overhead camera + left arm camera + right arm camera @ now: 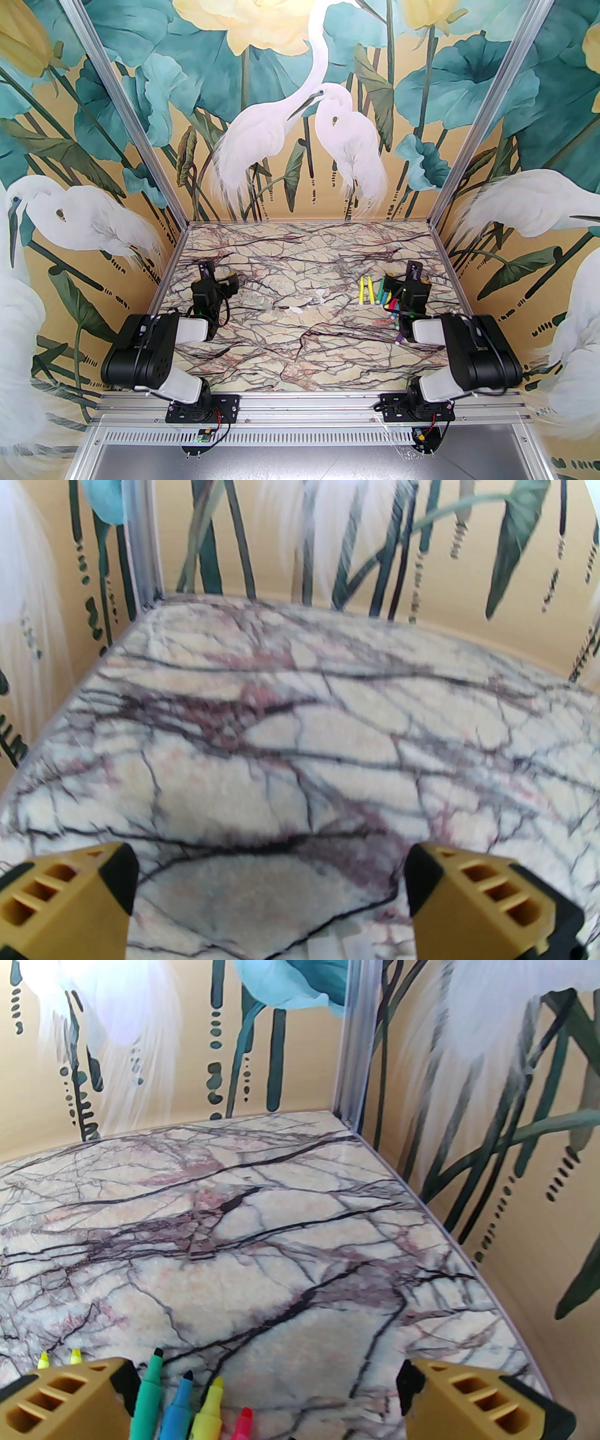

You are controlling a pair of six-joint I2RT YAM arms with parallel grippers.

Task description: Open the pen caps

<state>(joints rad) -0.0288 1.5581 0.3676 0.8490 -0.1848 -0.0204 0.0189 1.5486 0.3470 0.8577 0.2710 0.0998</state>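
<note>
The pens [370, 289] lie in a loose row on the right side of the marbled table [300, 347], two yellow ones leftmost, then green, teal, pink and purple. My right gripper [417, 276] hovers just beyond them, open. In the right wrist view its fingers [79, 1400] stand wide apart over a green pen [147, 1396], a blue pen [180, 1405], a yellow pen [208, 1410] and a pink one [241, 1421], all with bare tips. Small pale patches show mid-table. My left gripper [218, 276] is open over bare marble [281, 761], nothing between its fingers [84, 892].
Painted walls with aluminium posts [349, 1039] close in the table on three sides. The right wall runs close beside my right gripper [267, 1382]. Both arm bases [201, 405] sit at the near edge.
</note>
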